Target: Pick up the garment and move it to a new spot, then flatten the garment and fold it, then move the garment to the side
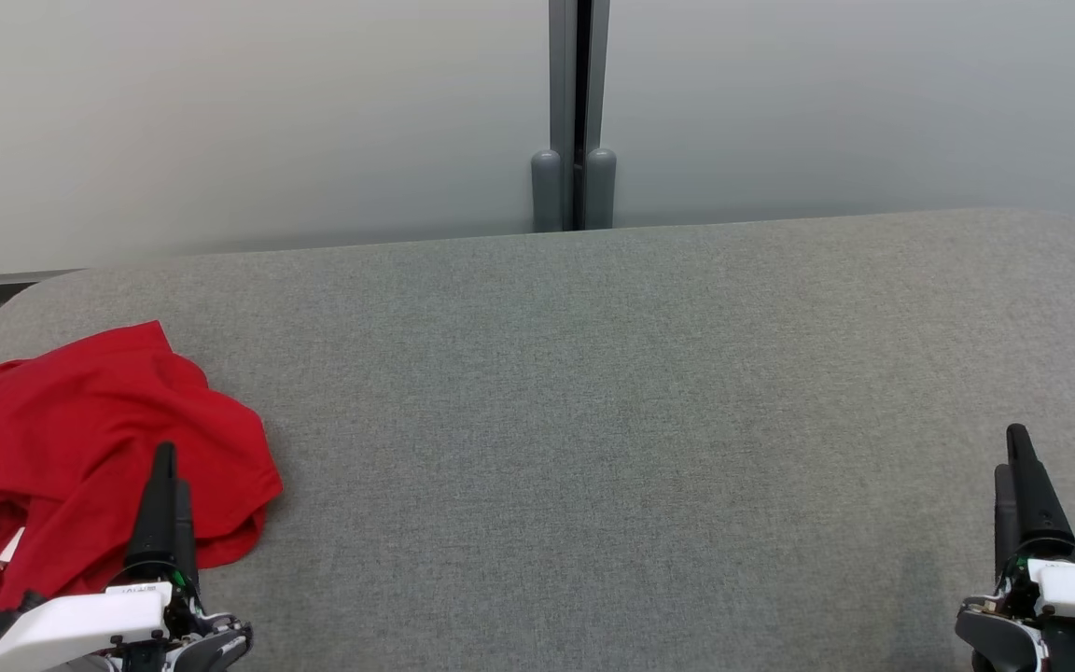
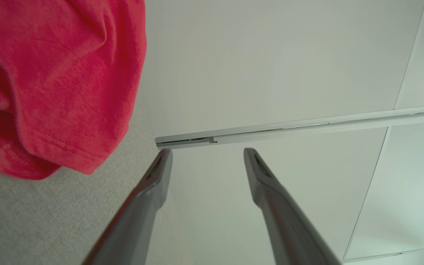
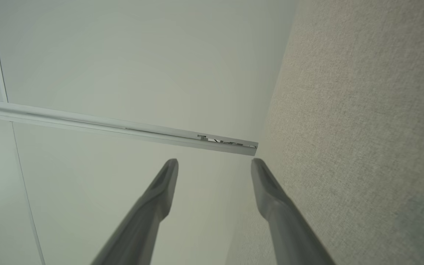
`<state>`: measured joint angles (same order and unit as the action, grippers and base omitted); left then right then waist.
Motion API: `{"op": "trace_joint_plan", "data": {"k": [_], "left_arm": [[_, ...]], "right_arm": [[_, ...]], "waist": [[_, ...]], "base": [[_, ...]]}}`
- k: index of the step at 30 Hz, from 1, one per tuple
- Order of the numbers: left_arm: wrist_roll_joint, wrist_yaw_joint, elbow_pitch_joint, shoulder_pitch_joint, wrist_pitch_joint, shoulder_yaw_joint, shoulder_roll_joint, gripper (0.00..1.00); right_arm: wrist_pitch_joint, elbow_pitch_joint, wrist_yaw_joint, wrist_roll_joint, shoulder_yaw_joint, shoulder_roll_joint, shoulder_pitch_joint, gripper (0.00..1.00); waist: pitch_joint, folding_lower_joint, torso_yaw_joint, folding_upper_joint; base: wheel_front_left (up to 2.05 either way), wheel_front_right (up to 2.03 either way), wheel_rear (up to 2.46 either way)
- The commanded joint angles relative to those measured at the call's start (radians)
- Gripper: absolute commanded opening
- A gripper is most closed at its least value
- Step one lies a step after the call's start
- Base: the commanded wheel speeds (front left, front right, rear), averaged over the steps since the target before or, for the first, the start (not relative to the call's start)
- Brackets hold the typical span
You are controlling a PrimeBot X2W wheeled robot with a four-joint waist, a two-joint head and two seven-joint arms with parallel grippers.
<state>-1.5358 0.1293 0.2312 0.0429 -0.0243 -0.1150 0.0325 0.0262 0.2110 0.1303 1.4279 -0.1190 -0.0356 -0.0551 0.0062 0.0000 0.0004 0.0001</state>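
Observation:
A crumpled red garment (image 1: 90, 439) with a bit of white trim lies at the left end of the grey fabric surface (image 1: 612, 392). My left gripper (image 1: 164, 467) hangs over the garment's right part, turned on its side, open, holding nothing. In the left wrist view its two fingers stand apart around the gripper's middle (image 2: 207, 151), and the red garment (image 2: 53, 81) fills the upper left, clear of the fingers. My right gripper (image 1: 1018, 453) is at the lower right over bare fabric, far from the garment; in the right wrist view it (image 3: 215, 162) is open and empty.
A pale partition wall (image 1: 239, 121) with a grey post (image 1: 578, 112) runs behind the surface. The surface has rounded far corners. Its left edge lies just beyond the garment. A wide stretch of bare grey fabric (image 3: 363, 129) separates the two grippers.

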Motion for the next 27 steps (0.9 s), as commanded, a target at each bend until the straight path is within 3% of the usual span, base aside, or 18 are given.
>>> {"op": "trace_joint_plan", "data": {"k": [1, 9, 11, 21, 27], "left_arm": [[0.020, 0.001, -0.025, 0.020, 0.009, -0.008, 0.011, 1.00], [0.131, 0.001, -0.063, 0.035, 0.046, -0.035, 0.012, 1.00], [0.298, 0.001, -0.171, 0.062, 0.082, -0.101, 0.013, 1.00], [0.546, -0.031, -0.270, 0.041, 0.116, -0.016, 0.014, 1.00], [0.730, -0.077, -0.305, 0.026, 0.134, 0.073, 0.015, 1.00]], "right_arm": [[-0.011, -0.028, 0.000, -0.035, -0.005, -0.009, -0.017, 1.00], [-0.048, -0.107, 0.000, -0.305, 0.016, -0.016, -0.031, 1.00], [-0.085, -0.205, 0.000, -0.561, 0.060, -0.037, -0.051, 1.00], [-0.118, -0.240, 0.000, -0.744, 0.115, -0.060, -0.049, 1.00], [-0.137, -0.248, 0.000, -0.854, 0.131, -0.064, -0.050, 1.00]], "waist": [[0.000, 0.0000, 0.000, -0.0001], [0.004, 0.0000, 0.001, -0.0001], [0.007, 0.0000, 0.003, -0.0001], [0.009, 0.0000, 0.003, -0.0001], [0.012, 0.0000, 0.004, -0.0001]], "base": [[0.00, 0.00, 0.00], [0.00, 0.00, 0.00], [0.00, 0.00, 0.00], [0.00, 0.00, 0.00], [0.00, 0.00, 0.00]]}}
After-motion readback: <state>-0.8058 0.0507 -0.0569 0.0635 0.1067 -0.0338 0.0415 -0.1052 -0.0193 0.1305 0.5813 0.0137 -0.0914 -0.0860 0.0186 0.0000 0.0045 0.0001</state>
